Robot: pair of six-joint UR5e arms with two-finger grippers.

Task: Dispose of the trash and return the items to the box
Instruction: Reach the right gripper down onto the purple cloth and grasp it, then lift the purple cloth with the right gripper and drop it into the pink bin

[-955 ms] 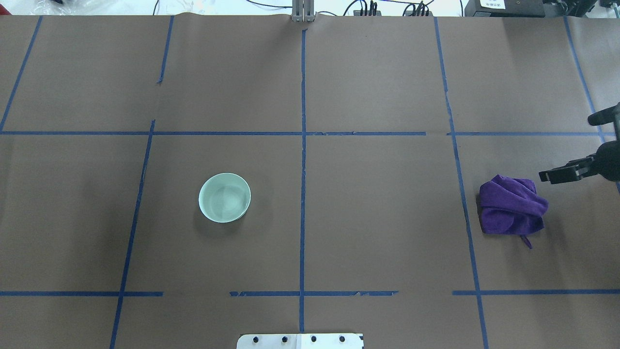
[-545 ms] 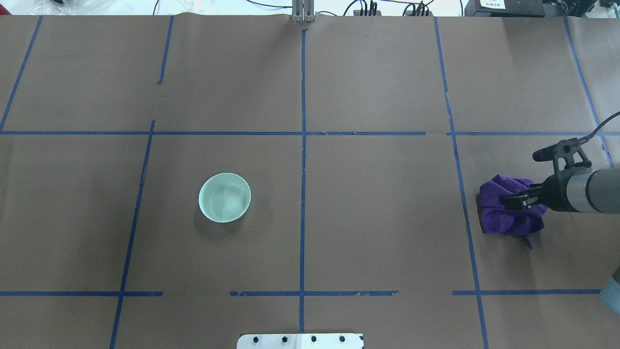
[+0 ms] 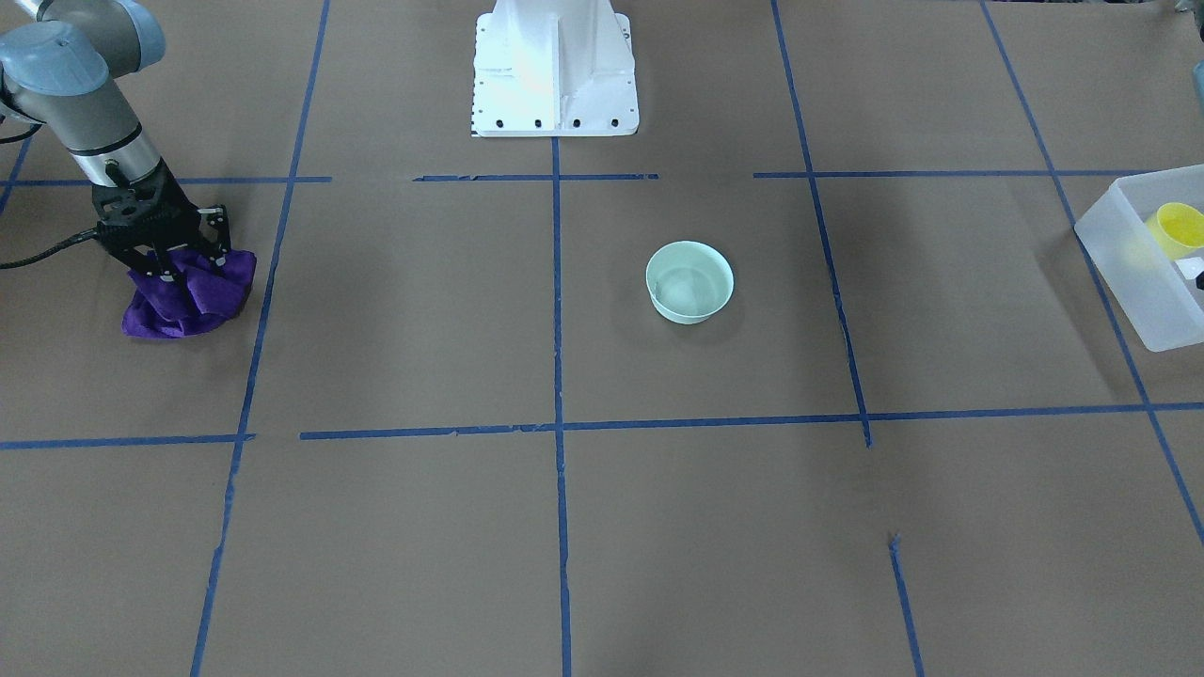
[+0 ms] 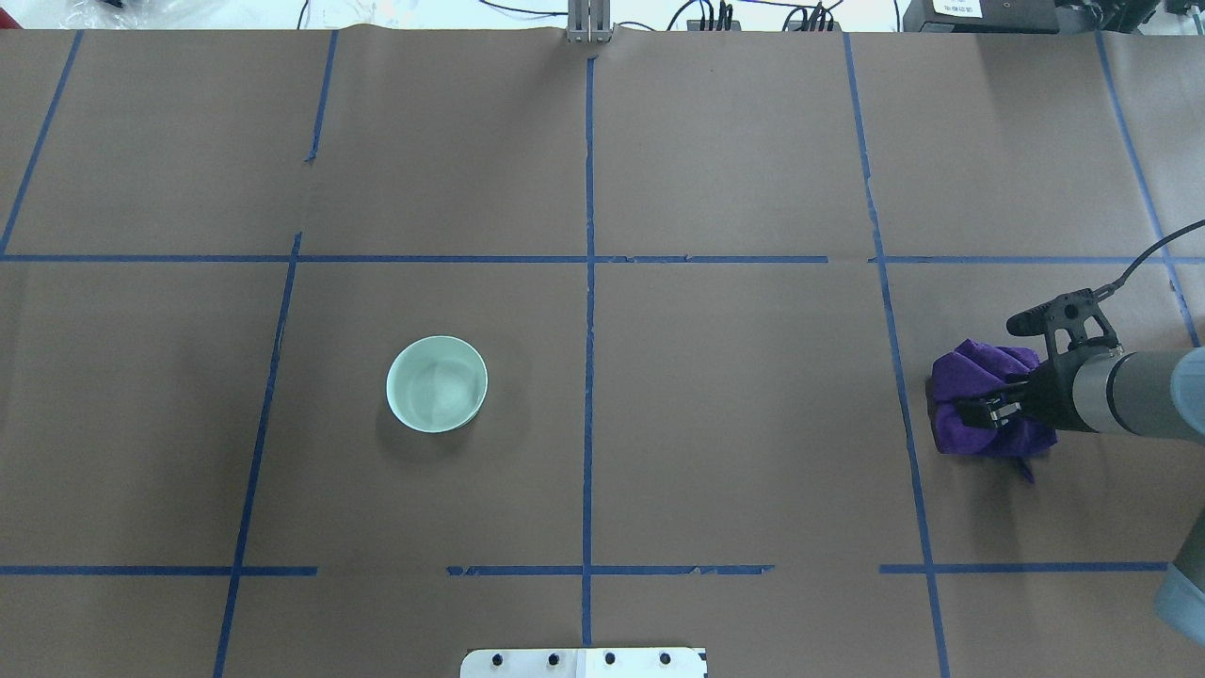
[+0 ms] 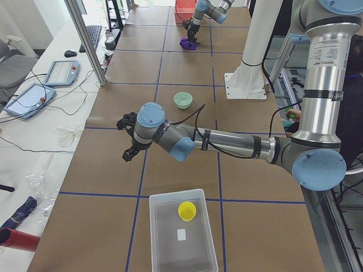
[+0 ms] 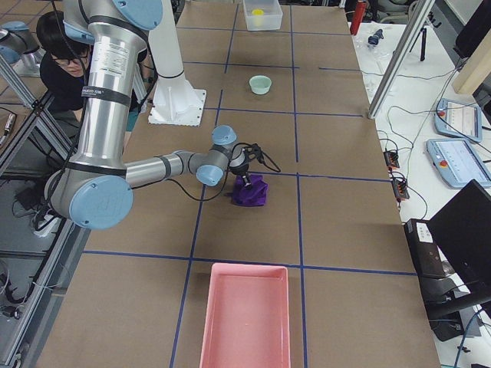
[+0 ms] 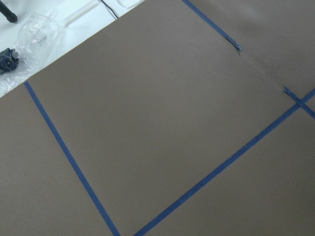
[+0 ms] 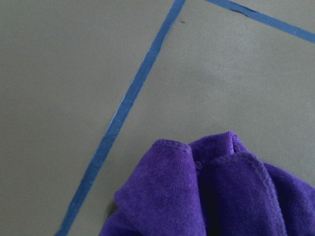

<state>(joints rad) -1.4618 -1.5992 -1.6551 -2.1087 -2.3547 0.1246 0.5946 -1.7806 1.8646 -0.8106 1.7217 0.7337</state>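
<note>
A brown paper-covered worktop [image 4: 753, 424] is marked into squares by blue tape lines. A low, pale mint-green round bowl [image 4: 437, 384] stands upright near the middle of the worktop, on the robot's left of the centre line, with nothing touching it. A small yellow plastic tumbler cup [image 5: 187, 211] sits inside a rectangular translucent frosted-white plastic bin [image 5: 161, 238] at the far end of the worktop on the robot's left, well apart from the bowl. A small white card [image 5: 181, 234] lies on the bin floor near the cup.

On the robot's right side, a crumpled purple cloth [image 3: 202, 301] lies just beside a tape line. The right gripper [image 3: 181, 265] points down onto the top of it, its jaws half open and closing, with the tips in the folds of the cloth. The left gripper [image 5: 128, 141] hangs above bare worktop between the bowl and the bin; its jaws are spread wide. A pink rectangular tray [image 6: 245, 322] lies at the worktop's right end.
</note>
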